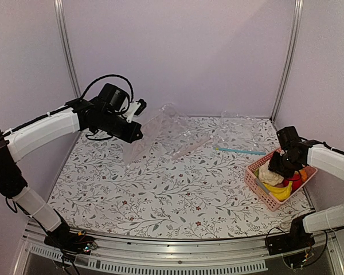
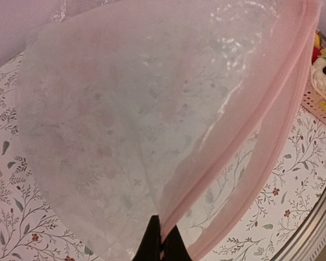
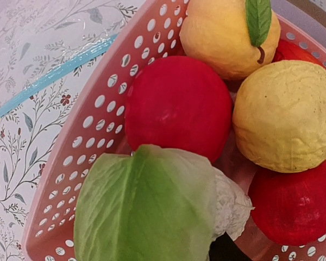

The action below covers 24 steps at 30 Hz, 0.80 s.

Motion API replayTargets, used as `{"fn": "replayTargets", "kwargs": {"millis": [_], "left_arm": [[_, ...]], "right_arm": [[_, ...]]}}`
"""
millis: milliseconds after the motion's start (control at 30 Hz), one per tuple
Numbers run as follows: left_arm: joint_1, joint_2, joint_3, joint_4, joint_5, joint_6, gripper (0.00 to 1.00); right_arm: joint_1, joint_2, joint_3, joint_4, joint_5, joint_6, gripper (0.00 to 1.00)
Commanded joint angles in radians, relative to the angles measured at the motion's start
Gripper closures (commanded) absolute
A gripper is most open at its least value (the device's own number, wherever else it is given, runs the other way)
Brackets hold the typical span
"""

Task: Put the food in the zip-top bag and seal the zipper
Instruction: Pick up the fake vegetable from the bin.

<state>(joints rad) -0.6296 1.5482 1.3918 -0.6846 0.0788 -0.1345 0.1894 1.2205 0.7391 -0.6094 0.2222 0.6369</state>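
Aloft, left pincer (image 2: 162, 238) pinched shut on zip-top bag (image 2: 125, 109) edge.

The zip-top bag (image 1: 167, 133) was thin, clear plastic, crinkled and glossy with glints. The pink basket (image 3: 92, 141) was smooth perforated plastic. The lemon (image 3: 287, 117) had a rough, pitted matt skin; the red fruit (image 3: 176, 106) looked matt and finely grained. The tabletop (image 1: 160, 189) wore a matt floral-printed covering.
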Motion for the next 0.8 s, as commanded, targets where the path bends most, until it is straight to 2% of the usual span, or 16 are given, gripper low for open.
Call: {"fn": "replayTargets", "kwargs": {"millis": [0,300,533,767], "left_arm": [[0.008,-0.024,-0.011,0.015,0.014,0.000,1.00],[0.008,-0.028,-0.012,0.018,0.022,-0.005,1.00],[0.008,-0.031,-0.017,0.029,0.049,-0.017,1.00],[0.008,-0.019,-0.020,0.047,0.120,-0.039,1.00]], "right_arm": [[-0.002,-0.037,0.002,-0.051,0.007,-0.002,0.69],[-0.002,-0.175,0.080,-0.180,0.019,-0.023,0.73],[0.001,-0.229,0.160,-0.245,-0.044,-0.063,0.77],[0.089,-0.278,0.321,-0.283,-0.083,-0.103,0.77]]}}
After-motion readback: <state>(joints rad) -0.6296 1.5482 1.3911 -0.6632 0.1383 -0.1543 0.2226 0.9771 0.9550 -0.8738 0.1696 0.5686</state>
